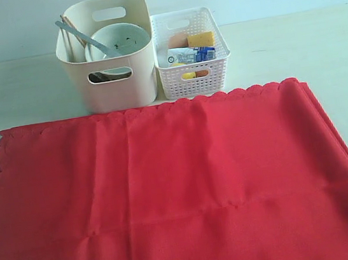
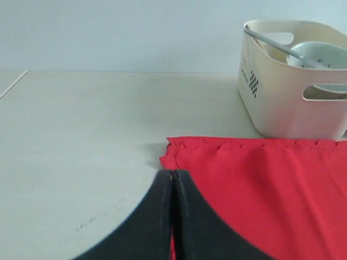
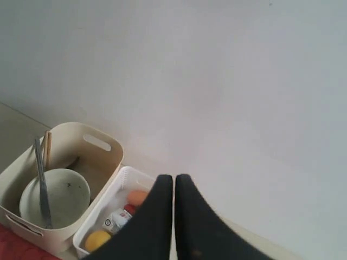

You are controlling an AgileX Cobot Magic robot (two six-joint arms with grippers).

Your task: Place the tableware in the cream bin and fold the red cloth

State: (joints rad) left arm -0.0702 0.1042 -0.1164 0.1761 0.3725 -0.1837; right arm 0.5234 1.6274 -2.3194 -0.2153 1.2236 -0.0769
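The red cloth (image 1: pixel 176 194) lies spread flat over the near table, scalloped edge toward the bins. The cream bin (image 1: pixel 120 89) stands behind it and holds the pale speckled bowl (image 1: pixel 120 37), a metal utensil (image 1: pixel 81 35) and the wooden chopsticks (image 1: pixel 70 29). Its other contents are hidden. My left gripper (image 2: pixel 172 173) is shut, its tips in the air well short of the cloth's far left corner (image 2: pixel 176 154) and the bin (image 2: pixel 282 103). High above the white basket (image 3: pixel 95 219), my right gripper (image 3: pixel 174 177) is shut with nothing in it. Neither gripper shows in the exterior view.
The white lattice basket (image 1: pixel 193 70) touches the bin's right side and holds cheese (image 1: pixel 201 39), a milk carton (image 1: pixel 190 55) and other food. Bare pale table (image 2: pixel 81 135) extends left of the cloth. A wall rises behind both bins.
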